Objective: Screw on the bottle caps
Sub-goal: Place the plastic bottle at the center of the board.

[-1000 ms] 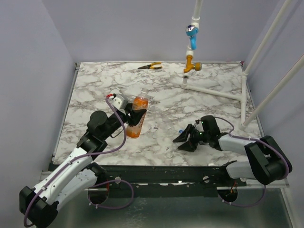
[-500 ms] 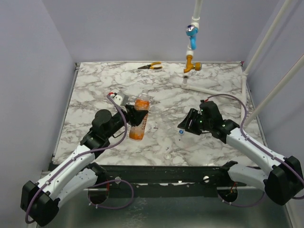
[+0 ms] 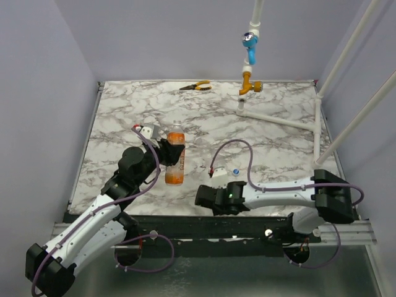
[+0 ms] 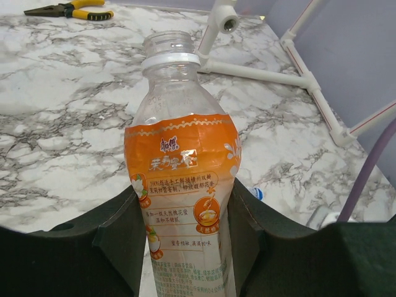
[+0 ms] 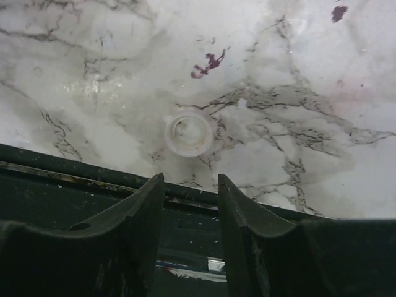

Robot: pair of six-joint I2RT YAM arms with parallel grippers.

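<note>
My left gripper [image 3: 173,156] is shut on the bottle [image 3: 175,162], a slim clear bottle with an orange label, and holds it near upright above the table's left middle. In the left wrist view the bottle [image 4: 185,167] stands between the fingers [image 4: 117,235]; its neck is open, with no cap on it. The blue cap [image 3: 236,172] lies on the marble right of the bottle and shows in the left wrist view [image 4: 257,193]. My right gripper [image 5: 190,182] is open and low at the front edge [image 3: 203,198]. The whitish cap [image 5: 189,133] lies open side up just beyond its fingertips.
Yellow-and-black-handled pliers [image 3: 195,86] lie at the back. A blue and orange valve on white pipe [image 3: 249,62] stands at the back right, with pipe legs [image 3: 278,119] along the table's right side. The dark front rail [image 5: 74,167] runs under my right fingers.
My right arm has swung from the table's right middle down to the front edge, over the whitish cap. My left gripper has shifted slightly with the bottle and holds it more upright.
</note>
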